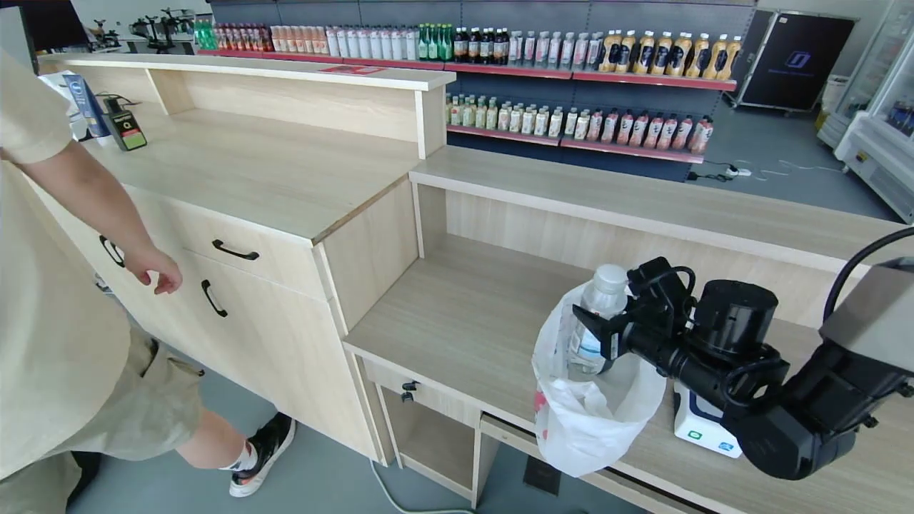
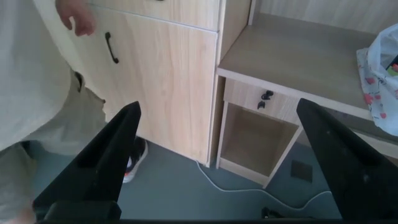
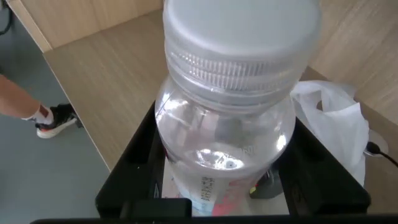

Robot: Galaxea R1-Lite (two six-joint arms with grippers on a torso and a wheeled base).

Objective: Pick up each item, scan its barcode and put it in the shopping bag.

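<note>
Your right gripper point(image 1: 598, 334) is pinched on a clear bottle point(image 1: 597, 319), one finger on each side of its body; the bottle stands upright with its white cap uppermost and its lower part inside the open mouth of the white bag point(image 1: 593, 428); the bag sits at the front edge of the low counter point(image 1: 457, 314), its bottom sagging over that edge; a white box (partly hidden by your arm) point(image 1: 700, 426) lies just beside the bag. Your left gripper point(image 2: 217, 106) hangs out over the floor before the counter, fingers point(image 2: 115, 143) spread wide and holding nothing.
</note>
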